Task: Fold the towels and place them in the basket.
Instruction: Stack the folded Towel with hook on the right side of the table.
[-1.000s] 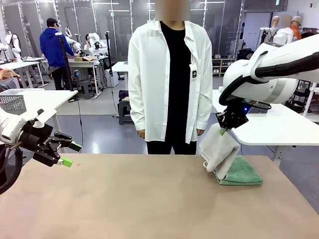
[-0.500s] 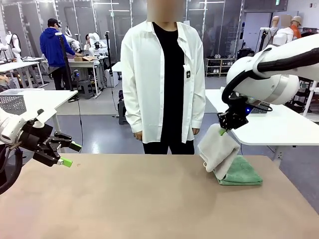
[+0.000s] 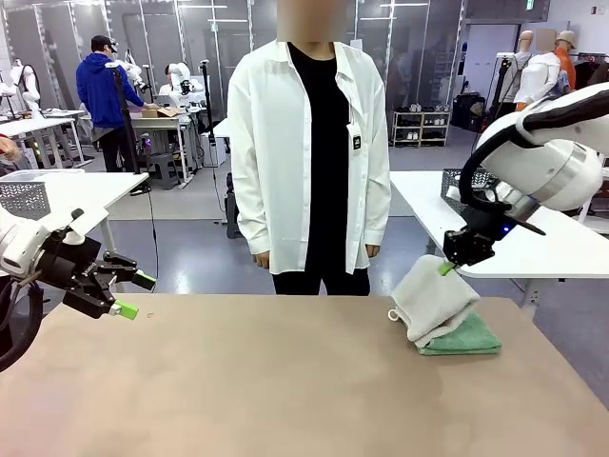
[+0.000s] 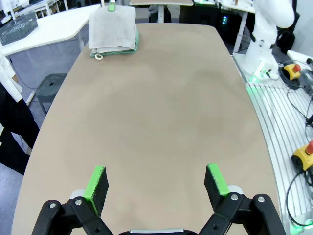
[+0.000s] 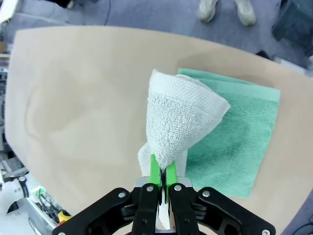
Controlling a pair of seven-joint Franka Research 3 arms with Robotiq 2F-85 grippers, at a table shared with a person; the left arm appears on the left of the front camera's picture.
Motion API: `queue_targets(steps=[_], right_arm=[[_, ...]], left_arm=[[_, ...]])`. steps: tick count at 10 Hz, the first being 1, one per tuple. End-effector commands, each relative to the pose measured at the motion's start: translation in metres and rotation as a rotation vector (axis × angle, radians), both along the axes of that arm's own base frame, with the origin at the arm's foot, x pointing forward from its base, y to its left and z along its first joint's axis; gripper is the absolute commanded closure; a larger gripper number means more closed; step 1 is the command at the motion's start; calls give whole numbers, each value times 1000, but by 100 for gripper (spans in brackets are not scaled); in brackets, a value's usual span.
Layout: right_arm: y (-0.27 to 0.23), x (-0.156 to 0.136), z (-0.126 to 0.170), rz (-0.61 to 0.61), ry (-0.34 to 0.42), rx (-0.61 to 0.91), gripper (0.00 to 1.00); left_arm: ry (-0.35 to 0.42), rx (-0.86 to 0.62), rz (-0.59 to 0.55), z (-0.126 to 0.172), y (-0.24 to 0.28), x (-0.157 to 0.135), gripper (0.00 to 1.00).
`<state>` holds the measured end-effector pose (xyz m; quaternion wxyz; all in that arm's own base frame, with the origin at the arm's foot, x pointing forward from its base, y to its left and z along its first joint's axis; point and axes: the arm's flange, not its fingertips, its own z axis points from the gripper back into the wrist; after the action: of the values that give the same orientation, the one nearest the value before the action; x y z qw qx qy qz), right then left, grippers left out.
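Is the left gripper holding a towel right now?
No, the left gripper stands open over bare table, while the towels lie at the far end.

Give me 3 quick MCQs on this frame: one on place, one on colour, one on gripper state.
1. Where does the cream-white towel lie?
A. on the mint green towel
B. in a basket
C. in the person's hand

2. What colour is the lower towel?
A. grey
B. mint green
C. blue

3. How is the right gripper?
A. open above the table
B. shut on nothing
C. shut on the cream-white towel

Answers: 1 A, the front view shows the cream cloth draped over the green one. 2 B, green shows under and beside the cream cloth. 3 C, the right wrist view shows the green pads pinching a cream corner, while the left gripper is open.
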<state>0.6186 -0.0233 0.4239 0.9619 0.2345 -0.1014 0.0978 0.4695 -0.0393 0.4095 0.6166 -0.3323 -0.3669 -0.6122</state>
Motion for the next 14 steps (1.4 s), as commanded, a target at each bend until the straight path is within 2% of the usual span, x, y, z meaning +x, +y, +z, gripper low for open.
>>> queue_targets(steps=[1, 5, 6, 7, 8, 9, 10, 11, 12, 13, 14], right_arm=[[-17, 10, -14, -18, 12, 63, 95], [-63, 4, -54, -79, 16, 144, 93], [-71, 5, -61, -95, 1, 150, 75], [-77, 8, -65, -100, -9, 149, 73], [-82, 10, -68, -106, -6, 148, 55], [-85, 11, -68, -104, -8, 140, 54], [-88, 11, -64, -103, -6, 127, 36], [-91, 10, -57, -109, -10, 105, 34], [-95, 7, -44, -109, -17, 78, 16], [-97, -2, -19, -111, -27, 37, 14], [-89, -20, 20, -88, -51, -4, 0]], left_arm=[[-6, 4, -5, 2, 1, -1, 0], [-6, 4, -5, 2, 1, -1, 0], [-6, 4, -5, 2, 1, -1, 0], [-6, 4, -5, 2, 1, -1, 0], [-6, 4, -5, 2, 1, -1, 0], [-6, 4, -5, 2, 1, -1, 0], [-6, 4, -5, 2, 1, -1, 0], [-6, 4, -5, 2, 1, -1, 0], [-6, 4, -5, 2, 1, -1, 0], [-6, 4, -5, 2, 1, -1, 0], [-6, 4, -5, 2, 1, -1, 0]])
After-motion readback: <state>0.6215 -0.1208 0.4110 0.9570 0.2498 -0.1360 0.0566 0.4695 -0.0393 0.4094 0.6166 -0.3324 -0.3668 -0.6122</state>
